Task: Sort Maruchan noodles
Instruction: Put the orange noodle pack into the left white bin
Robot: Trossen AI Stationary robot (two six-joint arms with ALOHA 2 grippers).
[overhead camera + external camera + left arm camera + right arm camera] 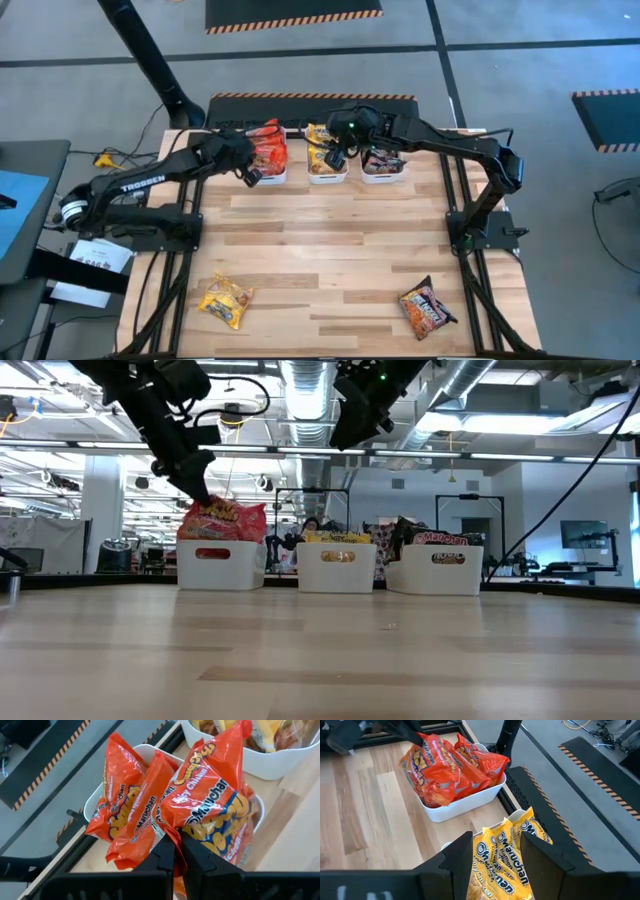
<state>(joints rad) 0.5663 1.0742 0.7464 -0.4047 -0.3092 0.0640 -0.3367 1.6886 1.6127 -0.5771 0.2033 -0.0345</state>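
The left gripper (176, 851) is closed on a red packet (215, 805), holding it just over the left tub (268, 172), which is already full of red packets. If it lets go here, the packet can slide off the pile onto the table (330, 240).

The right gripper (495, 857) hangs open above the middle tub (327, 176), over the yellow packets (502, 857). Near the table's front edge, well apart from the middle tub, a yellow packet (226, 301) and a dark packet (426, 308) wait unsorted.
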